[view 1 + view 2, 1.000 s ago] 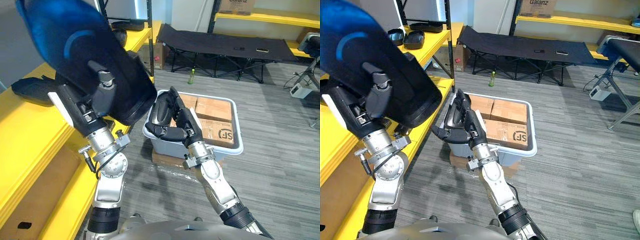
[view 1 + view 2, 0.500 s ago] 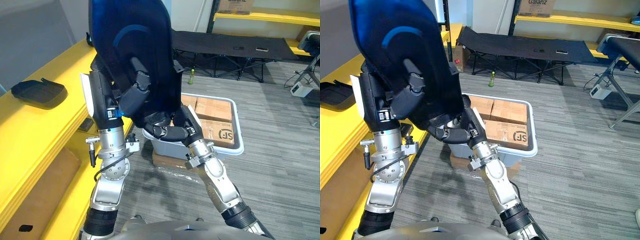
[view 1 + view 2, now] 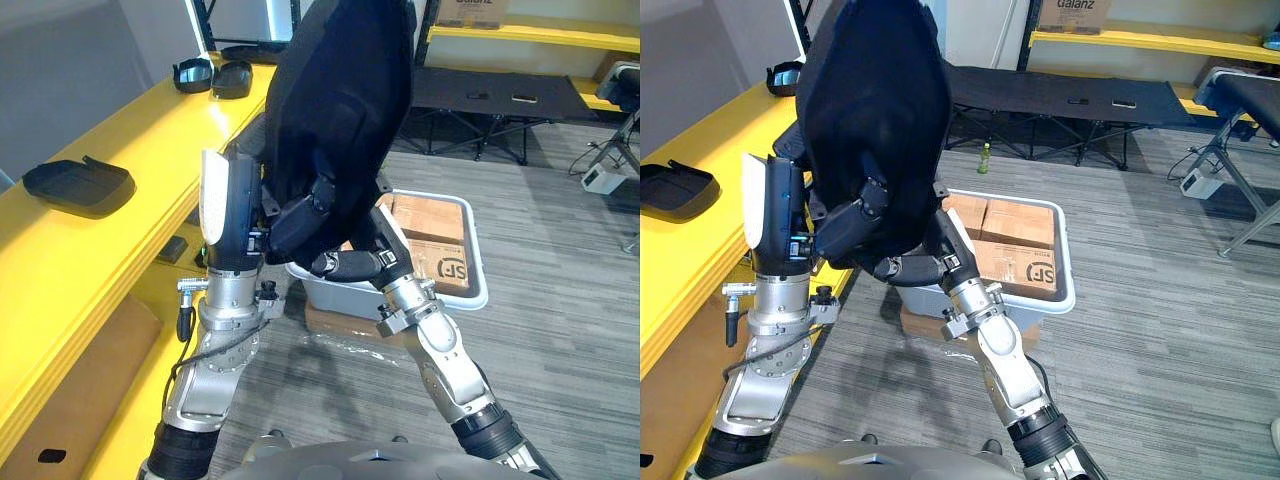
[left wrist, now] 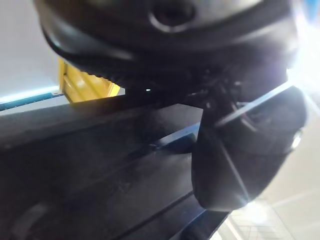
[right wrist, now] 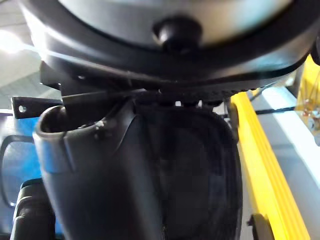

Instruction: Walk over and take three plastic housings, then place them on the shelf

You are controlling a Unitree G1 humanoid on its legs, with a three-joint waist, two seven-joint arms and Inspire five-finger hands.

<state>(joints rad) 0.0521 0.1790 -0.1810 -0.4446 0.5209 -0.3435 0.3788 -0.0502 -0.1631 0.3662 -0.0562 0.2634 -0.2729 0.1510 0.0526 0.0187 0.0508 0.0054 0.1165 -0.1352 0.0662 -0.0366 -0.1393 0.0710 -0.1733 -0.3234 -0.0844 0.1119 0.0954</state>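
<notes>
Your left robot hand (image 3: 290,218) clutches a housing (image 3: 340,90) upright beside the shelf (image 3: 90,240); your right robot hand (image 3: 352,263) is open at the same housing (image 5: 150,175).

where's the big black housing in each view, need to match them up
left eye view: black housing at upper middle, held raised.
right eye view: upper left of middle.
left wrist view: the broad dark surface, seen from very close.
right wrist view: a hollow dark inside, probably the same housing.
shared landmark: yellow shelf.
</notes>
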